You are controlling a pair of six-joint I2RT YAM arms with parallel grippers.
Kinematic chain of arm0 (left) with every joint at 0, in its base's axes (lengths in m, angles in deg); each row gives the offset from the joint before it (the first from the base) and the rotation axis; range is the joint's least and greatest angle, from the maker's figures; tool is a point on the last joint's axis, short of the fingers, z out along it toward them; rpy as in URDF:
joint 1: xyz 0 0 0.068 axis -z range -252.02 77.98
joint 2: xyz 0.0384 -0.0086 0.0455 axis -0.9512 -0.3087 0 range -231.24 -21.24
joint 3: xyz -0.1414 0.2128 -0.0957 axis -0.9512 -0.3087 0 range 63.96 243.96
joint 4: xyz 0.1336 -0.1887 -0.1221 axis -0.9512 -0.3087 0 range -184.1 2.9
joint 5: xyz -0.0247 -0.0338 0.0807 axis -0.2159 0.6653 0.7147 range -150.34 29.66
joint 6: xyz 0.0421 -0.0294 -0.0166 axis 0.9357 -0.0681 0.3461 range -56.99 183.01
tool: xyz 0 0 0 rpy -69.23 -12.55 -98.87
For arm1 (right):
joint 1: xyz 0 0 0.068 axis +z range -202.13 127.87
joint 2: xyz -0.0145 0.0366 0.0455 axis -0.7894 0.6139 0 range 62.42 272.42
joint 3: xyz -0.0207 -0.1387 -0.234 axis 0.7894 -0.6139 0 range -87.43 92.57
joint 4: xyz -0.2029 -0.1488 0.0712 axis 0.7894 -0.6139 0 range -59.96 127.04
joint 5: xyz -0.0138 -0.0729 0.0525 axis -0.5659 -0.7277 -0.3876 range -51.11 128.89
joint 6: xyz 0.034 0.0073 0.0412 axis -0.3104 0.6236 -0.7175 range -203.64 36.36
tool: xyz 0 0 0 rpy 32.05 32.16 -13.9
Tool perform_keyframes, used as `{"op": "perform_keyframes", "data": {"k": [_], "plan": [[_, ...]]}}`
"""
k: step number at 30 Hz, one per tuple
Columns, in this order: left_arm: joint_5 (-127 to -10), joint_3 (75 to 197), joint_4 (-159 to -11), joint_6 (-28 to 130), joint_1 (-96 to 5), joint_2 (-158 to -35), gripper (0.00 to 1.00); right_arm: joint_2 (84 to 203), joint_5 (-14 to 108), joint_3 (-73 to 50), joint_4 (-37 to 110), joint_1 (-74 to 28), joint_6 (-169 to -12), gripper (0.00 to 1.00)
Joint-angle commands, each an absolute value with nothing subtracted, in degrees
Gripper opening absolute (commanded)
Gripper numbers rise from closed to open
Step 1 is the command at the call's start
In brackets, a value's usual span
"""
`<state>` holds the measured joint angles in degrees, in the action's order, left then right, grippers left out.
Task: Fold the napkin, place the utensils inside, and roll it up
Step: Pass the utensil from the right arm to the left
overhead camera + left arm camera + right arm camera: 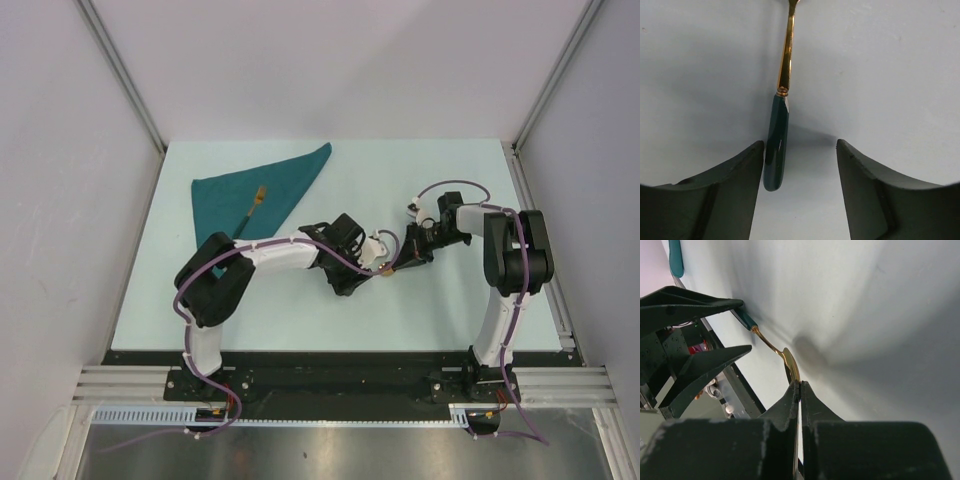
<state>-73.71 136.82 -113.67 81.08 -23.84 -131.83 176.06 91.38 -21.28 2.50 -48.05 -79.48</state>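
A: Left wrist: L jaws apart, utensil (776, 150) handle between; R jaws clamping its gold head, over worktop (430, 310) centre.
B: Light, stiff, slick. Pinch mid-handle. Floppy napkin (235, 195) far left.

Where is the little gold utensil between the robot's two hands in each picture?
Top external: utensil near the middle, between both grippers.
Left wrist: centre, dark handle low, gold stem running off the top.
Right wrist: middle, gold head pinched by the right gripper, handle pointing up-left.
Shared landmark: the left gripper, open around the handle, seen in all three.
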Motion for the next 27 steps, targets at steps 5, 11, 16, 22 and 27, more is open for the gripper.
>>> {"op": "perform_keyframes", "data": {"k": [5, 11, 16, 22, 27], "plan": [[-69.4, 134.8, -112.2, 81.6, -22.8, -133.0, 0.49, 176.2, 91.7, -19.3, 1.6, -47.7, -78.9, 0.0], [-69.4, 134.7, -112.8, 81.9, -22.2, -134.1, 0.24, 175.5, 91.6, -19.1, 1.7, -47.9, -79.4, 0.0], [-70.0, 134.9, -113.1, 81.5, -21.6, -135.0, 0.0, 173.4, 91.8, -19.1, 2.1, -48.5, -80.7, 0.01], [-69.0, 134.8, -112.3, 79.0, -21.4, -135.1, 0.0, 169.5, 92.0, -19.5, 3.4, -49.7, -82.6, 0.35], [-68.6, 134.9, -109.9, 76.0, -23.5, -132.5, 0.0, 163.8, 91.9, -19.9, 5.9, -51.7, -86.2, 0.57]]}}
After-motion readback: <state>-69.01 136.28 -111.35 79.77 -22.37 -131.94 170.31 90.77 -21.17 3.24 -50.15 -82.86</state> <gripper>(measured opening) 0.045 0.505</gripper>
